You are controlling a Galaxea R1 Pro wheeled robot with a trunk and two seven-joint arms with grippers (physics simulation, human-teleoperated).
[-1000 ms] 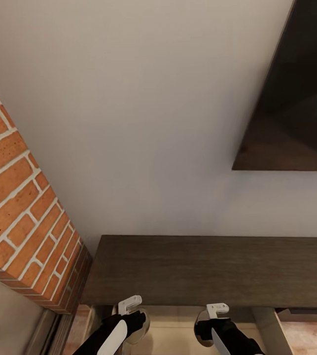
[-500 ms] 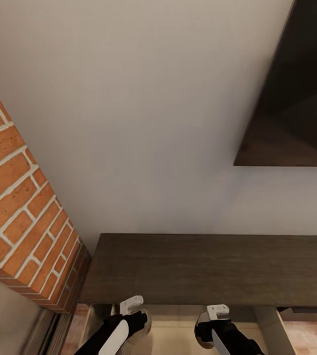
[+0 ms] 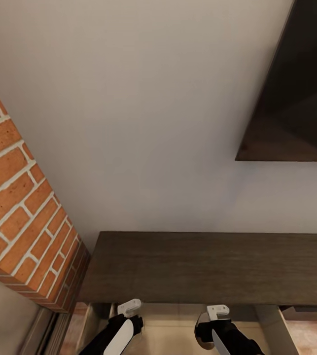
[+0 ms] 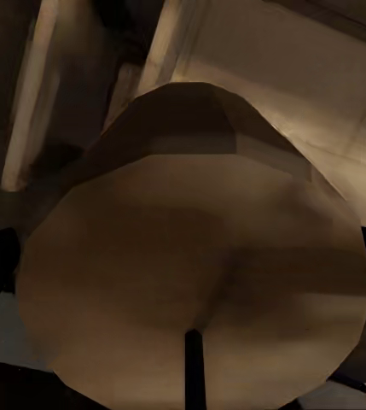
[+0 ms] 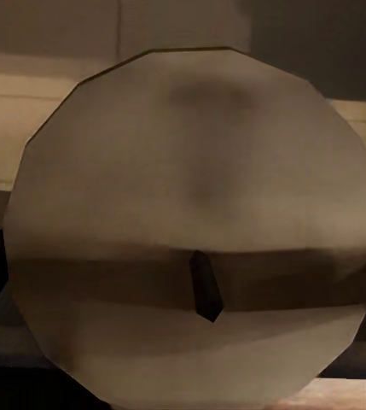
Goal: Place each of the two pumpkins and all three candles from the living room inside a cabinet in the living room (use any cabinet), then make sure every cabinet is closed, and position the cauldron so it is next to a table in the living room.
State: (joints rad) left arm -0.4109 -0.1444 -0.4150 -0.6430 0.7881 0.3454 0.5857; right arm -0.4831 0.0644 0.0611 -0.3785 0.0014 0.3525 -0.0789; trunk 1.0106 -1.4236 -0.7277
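At left, a brick column [image 3: 15, 217] meets a pale wall. Our left gripper [image 3: 128, 308] hangs over the open drawer [image 3: 170, 333] of the cabinet [image 3: 202, 266], gripping a candle [image 4: 191, 282]. Our right gripper [image 3: 218, 310] grips a 2nd candle [image 5: 191, 231] there too. A dark screen [image 3: 296, 98] hangs at right. We judge we are stowing candles; next, lower both into the drawer and release.

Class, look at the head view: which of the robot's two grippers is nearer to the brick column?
Left. The left gripper sits by the cabinet's front edge, closer to the brick column. The right gripper is at the same edge, farther along, away from the bricks.
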